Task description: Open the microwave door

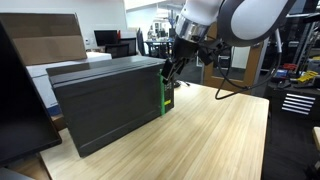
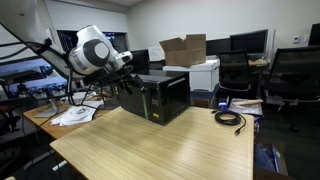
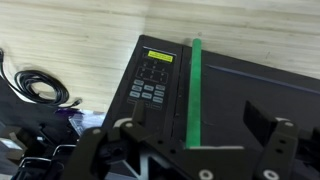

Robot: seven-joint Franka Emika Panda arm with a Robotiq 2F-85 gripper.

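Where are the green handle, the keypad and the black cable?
green handle [image 3: 191, 95]: wrist view, middle of the strip.
keypad [image 3: 151, 88]: wrist view, on the buttons.
black cable [image 3: 38, 88]: wrist view, on the coil.

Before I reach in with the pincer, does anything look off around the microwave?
Nothing stands out. The microwave sits flat on the table, its door shut flush, the green handle strip straight along the door edge. The coiled black cable lies apart from it.

Office room: wooden table [image 2: 150, 145], cardboard box [image 2: 184, 48], black chairs [image 2: 290, 75].
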